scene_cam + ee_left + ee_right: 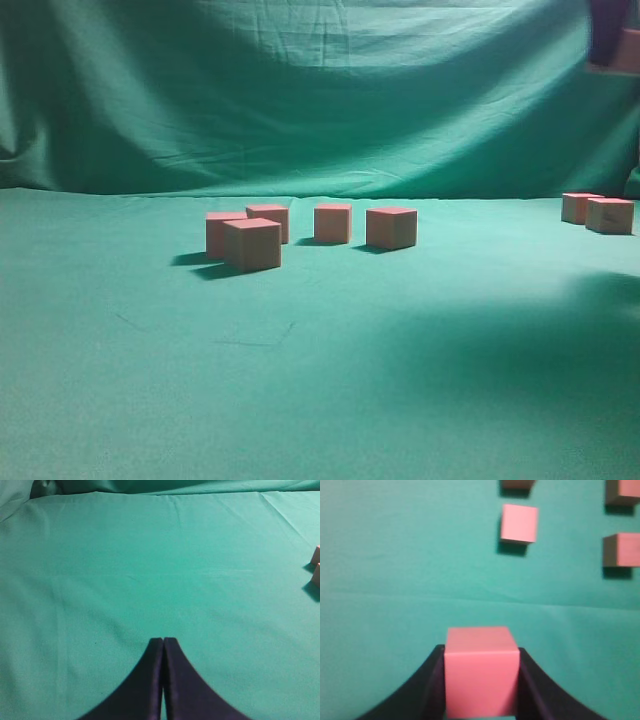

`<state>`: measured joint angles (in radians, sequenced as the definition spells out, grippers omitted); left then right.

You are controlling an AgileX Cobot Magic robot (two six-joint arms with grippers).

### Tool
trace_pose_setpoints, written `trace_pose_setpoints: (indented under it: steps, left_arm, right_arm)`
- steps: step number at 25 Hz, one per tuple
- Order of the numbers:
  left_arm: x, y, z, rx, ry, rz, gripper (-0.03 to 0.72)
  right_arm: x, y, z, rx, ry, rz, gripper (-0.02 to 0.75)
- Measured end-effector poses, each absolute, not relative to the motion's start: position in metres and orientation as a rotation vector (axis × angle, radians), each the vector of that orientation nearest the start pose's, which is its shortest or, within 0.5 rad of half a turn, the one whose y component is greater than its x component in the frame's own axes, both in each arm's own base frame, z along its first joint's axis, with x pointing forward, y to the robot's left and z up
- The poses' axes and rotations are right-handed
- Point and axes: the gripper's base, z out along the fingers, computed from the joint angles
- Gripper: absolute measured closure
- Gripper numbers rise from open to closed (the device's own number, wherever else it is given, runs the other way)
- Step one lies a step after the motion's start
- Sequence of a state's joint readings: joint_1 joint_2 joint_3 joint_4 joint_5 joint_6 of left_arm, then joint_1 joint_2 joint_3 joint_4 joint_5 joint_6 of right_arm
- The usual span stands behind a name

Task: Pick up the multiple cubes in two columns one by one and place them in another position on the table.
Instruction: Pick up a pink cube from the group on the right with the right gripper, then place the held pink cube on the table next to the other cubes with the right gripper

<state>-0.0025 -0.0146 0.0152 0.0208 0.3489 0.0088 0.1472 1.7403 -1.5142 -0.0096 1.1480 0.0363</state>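
Note:
Several cubes stand on the table (320,380). One group sits left of centre: the nearest cube (252,244), one just behind it (227,233), and others (268,221) (333,223) (391,227). Two cubes (580,207) (610,215) sit at the far right. My right gripper (480,651) is shut on a cube (479,680) and holds it above the cloth. In the exterior view it shows only as a dark shape (608,30) at the top right corner. My left gripper (163,641) is shut and empty over bare cloth.
The right wrist view shows more cubes on the cloth ahead (519,523) (621,550) (621,491). Two cube edges (316,555) (316,575) show at the right edge of the left wrist view. A draped green backdrop (320,90) closes off the back.

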Motion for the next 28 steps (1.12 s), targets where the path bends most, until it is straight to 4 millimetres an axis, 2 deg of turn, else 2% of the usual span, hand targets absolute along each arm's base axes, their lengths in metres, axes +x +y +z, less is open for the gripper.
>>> trace_pose_setpoints:
  steps: [3,9,12,15,21,28]
  left_arm:
    - [0.053,0.001,0.177,0.023,1.833,0.025,0.688]
    - [0.053,0.001,0.177,0.023,1.833,0.025,0.688]
    - [0.053,0.001,0.177,0.023,1.833,0.025,0.688]
    - [0.053,0.001,0.177,0.023,1.833,0.025,0.688]
    - [0.053,0.001,0.177,0.023,1.833,0.025,0.688]
    - [0.053,0.001,0.177,0.023,1.833,0.025,0.688]
  right_arm:
    - [0.345,0.094,0.3,-0.338,2.843,0.049,0.463]
    - [0.313,0.172,0.3,-0.811,2.76,0.074,0.463]
    - [0.295,0.204,0.297,-1.049,2.686,0.078,0.463]
    - [0.283,0.23,0.284,-1.266,2.63,0.067,0.463]
    - [0.27,0.267,0.246,-1.573,2.569,0.039,0.463]
    - [0.273,0.282,0.213,-1.637,2.574,0.027,0.463]
